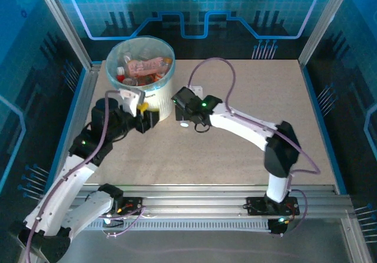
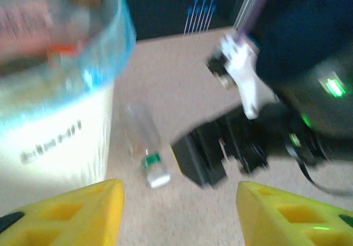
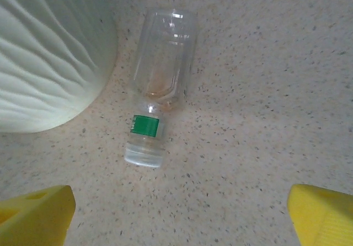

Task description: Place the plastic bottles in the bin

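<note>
One clear bottle point(image 3: 157, 108) lies on the worktop point(image 1: 247, 86) just right of the bin point(image 1: 160, 95), far left. Right hand point(image 3: 179, 213) hovers above it, wide open, empty; left hand point(image 2: 179, 207) parted, empty too. Next, I'd say: drop down, straddle, squeeze.

- The left arm point(image 1: 76, 168) runs from its base at the near left up to a bent elbow, with the forearm angled forward and to the right.
- The left pincer point(image 2: 176, 213) points right, its yellow fingers point(image 2: 83, 213) standing apart with nothing between them.
- The right arm point(image 1: 247, 127) stands up from its base at the near right to a black elbow; its white forearm stretches left.
- The right pincer point(image 3: 179, 213) tips downward, its yellow fingertips point(image 3: 33, 215) spread wide and gripping nothing.
- The two pincers are near each other, not touching.
</note>
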Robot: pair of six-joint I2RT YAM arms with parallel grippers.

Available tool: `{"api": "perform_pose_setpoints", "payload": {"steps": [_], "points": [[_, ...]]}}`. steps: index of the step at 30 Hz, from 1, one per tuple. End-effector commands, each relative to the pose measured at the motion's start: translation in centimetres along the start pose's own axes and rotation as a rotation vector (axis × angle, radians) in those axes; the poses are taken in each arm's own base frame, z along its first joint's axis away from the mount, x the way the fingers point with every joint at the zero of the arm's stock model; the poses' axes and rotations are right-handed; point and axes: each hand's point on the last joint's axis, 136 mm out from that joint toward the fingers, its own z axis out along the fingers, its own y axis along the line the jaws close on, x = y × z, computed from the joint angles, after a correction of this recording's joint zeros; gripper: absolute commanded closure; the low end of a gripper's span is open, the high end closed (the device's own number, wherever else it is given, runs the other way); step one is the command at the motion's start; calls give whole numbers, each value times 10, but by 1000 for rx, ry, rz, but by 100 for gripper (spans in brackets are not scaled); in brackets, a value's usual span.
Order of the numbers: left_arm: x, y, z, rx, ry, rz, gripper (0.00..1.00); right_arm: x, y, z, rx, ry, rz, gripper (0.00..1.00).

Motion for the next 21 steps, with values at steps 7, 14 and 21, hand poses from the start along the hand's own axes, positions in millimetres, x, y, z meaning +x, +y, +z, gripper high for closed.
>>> {"api": "perform_pose_setpoints", "payload": {"steps": [7,14,21], "points": [[32,12,-13,-57,-44,-42,38,7,23,73,-5,97,-11,0],[34,32,-15,-172,-55,-63,36,4,17,111,13,120,12,0],[39,35,-16,-191,-39,-63,35,0,21,146,-10,136,11,9]]}}
